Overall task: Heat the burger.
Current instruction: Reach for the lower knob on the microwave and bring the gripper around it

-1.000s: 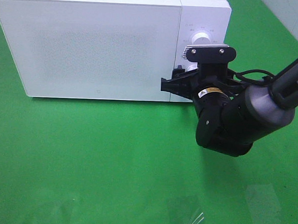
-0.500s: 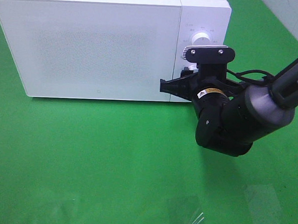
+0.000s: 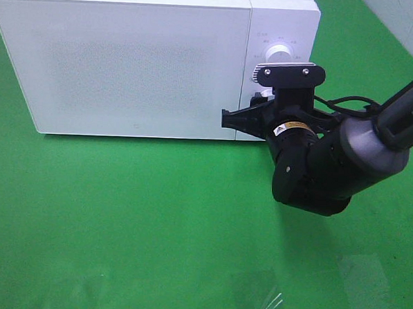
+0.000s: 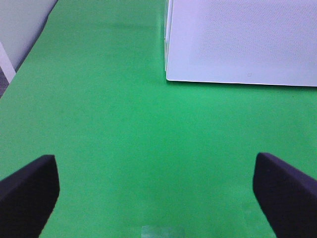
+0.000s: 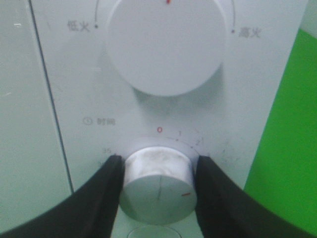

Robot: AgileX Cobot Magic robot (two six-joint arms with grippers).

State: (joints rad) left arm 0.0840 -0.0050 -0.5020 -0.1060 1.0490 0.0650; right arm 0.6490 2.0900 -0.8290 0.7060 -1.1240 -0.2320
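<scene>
- The white microwave (image 3: 142, 61) stands at the back of the green counter (image 3: 120, 219), its door shut flush with the front
- The burger shows in none of the views; where it is cannot be told
- The control panel at the microwave's right end carries two round white knobs, one above the other
- The right fingers (image 5: 99, 198) are closed on the timer knob (image 5: 158, 186), the lower of the two, one black finger pressed against each side of it
- The timer knob's face bears a short red mark that sits away from the red 0 on the printed scale around it
- The power knob (image 5: 166, 44), larger and white with a red mark, is untouched, with Chinese labels printed on either side of it
- In the high view the right arm (image 3: 330, 168) reaches in from the right, and its dark wrist and camera bracket cover the lower part of the control panel
- The left fingers (image 4: 29, 191) are spread wide with nothing between them, above bare green counter, and the microwave's near left corner lies ahead of them
- A crumpled bit of clear film (image 3: 271, 303) lies near the front edge of the counter, well apart from the microwave
</scene>
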